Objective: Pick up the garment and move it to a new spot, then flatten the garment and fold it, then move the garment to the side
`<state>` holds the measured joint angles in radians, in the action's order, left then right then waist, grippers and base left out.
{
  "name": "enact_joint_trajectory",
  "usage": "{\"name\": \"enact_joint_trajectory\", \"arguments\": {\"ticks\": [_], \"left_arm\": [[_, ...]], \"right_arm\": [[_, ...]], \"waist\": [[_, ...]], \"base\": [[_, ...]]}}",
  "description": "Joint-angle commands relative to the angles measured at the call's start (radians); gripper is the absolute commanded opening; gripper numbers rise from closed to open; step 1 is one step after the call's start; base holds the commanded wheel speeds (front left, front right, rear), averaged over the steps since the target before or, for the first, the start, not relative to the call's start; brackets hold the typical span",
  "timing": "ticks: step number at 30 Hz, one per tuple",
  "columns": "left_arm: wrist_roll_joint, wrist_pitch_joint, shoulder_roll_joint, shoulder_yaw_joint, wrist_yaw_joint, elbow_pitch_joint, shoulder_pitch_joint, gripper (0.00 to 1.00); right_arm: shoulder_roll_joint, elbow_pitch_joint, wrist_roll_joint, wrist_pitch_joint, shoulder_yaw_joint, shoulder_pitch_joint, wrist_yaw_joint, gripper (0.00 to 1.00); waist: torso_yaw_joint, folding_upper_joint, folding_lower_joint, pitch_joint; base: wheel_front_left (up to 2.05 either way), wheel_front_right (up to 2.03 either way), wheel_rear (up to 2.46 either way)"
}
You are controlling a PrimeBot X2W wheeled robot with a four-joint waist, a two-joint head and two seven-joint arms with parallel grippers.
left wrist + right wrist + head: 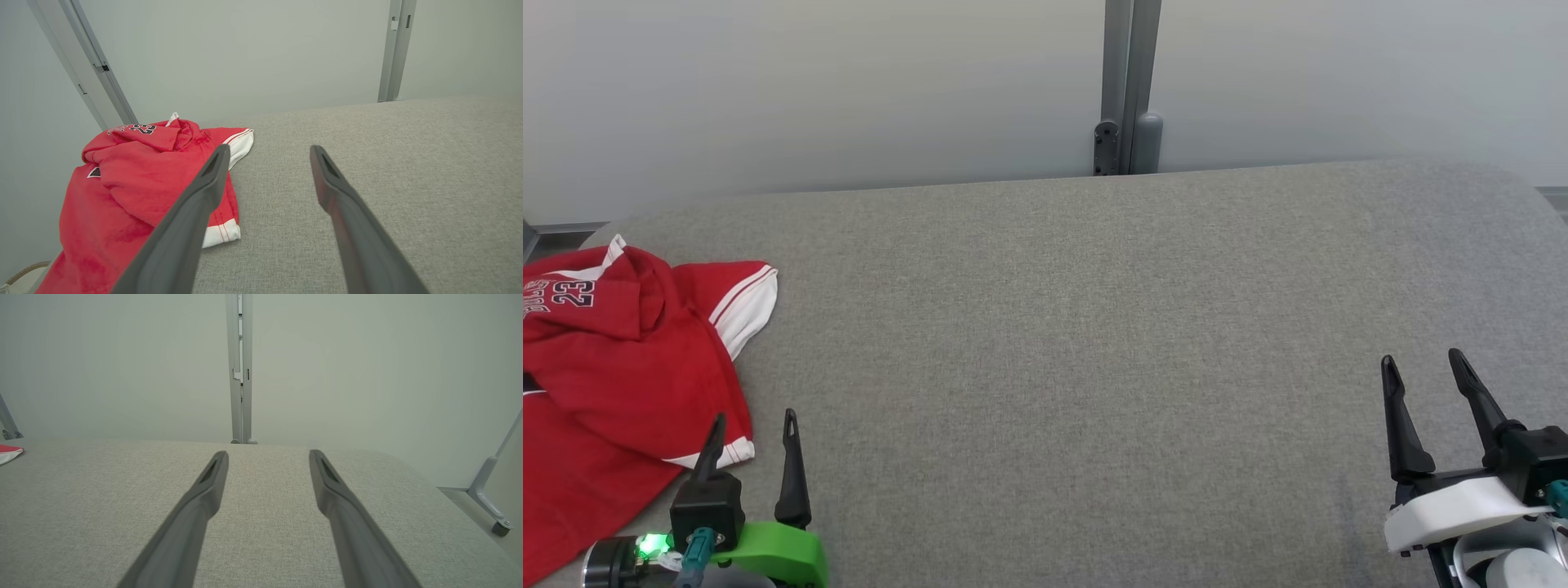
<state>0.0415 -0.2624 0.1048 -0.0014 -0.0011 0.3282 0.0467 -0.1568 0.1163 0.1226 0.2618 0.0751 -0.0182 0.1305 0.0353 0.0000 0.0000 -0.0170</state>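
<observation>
A crumpled red garment with white-trimmed sleeves and the number 23 lies at the far left of the grey fabric surface, partly hanging over its left edge. In the left wrist view the garment sits left of the fingers. My left gripper stands open just right of the garment's white sleeve hem, with nothing between its fingers. My right gripper stands open at the lower right, far from the garment. A corner of the garment shows at the left edge of the right wrist view.
A pale wall with a grey vertical post stands behind the surface. The surface's right end is rounded, and a caster leg stands on the floor beyond it. Bare grey fabric spreads between the two grippers.
</observation>
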Motion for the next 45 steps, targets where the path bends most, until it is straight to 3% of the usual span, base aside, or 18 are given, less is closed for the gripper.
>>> {"name": "enact_joint_trajectory", "arguments": {"ticks": [1,11,21,26,34,39,41,45], "left_arm": [[-0.011,-0.004,0.0,0.004,-0.003,0.001,-0.009,1.0],[-0.011,-0.004,-0.007,-0.002,-0.008,0.009,0.013,1.0],[-0.006,-0.002,-0.001,0.004,-0.012,0.022,0.011,1.0],[0.002,-0.002,0.002,0.017,-0.015,0.023,-0.007,1.0],[0.018,-0.002,0.002,0.037,-0.022,0.016,-0.011,1.0],[0.058,0.001,-0.004,0.034,-0.061,0.076,0.058,1.0],[0.102,0.064,-0.004,0.011,-0.097,0.136,0.157,1.0],[0.168,0.187,0.017,-0.003,-0.119,0.199,0.311,1.0]], "right_arm": [[-0.001,0.001,0.006,0.005,0.003,-0.014,0.0,1.0],[-0.002,-0.001,0.019,0.004,0.007,-0.026,0.0,1.0],[0.016,0.009,0.016,0.004,-0.023,-0.037,0.0,1.0],[0.023,0.017,0.017,0.004,-0.07,-0.013,0.0,1.0],[0.021,0.021,0.023,0.004,-0.098,-0.01,0.0,1.0],[-0.004,0.012,0.027,0.004,-0.086,0.008,0.0,1.0],[-0.023,0.005,0.027,0.004,-0.076,0.021,0.0,1.0],[-0.044,-0.009,0.03,0.004,-0.06,0.063,0.0,1.0]], "waist": [[0.002,0.0,0.0,-0.002],[0.057,0.0,0.0,-0.002],[0.28,0.0,0.0,-0.02],[0.353,0.0,0.0,-0.023],[0.359,0.0,0.0,-0.004],[0.33,0.0,0.0,0.052],[0.317,0.0,0.0,0.103],[0.3,0.0,0.0,0.19]], "base": [[0.0,0.0,0.0],[0.0,0.0,0.0],[0.0,0.0,0.0],[0.0,0.0,0.0],[0.0,0.0,0.0],[0.0,0.0,0.0],[0.0,0.0,0.0],[0.0,0.0,0.0]]}}
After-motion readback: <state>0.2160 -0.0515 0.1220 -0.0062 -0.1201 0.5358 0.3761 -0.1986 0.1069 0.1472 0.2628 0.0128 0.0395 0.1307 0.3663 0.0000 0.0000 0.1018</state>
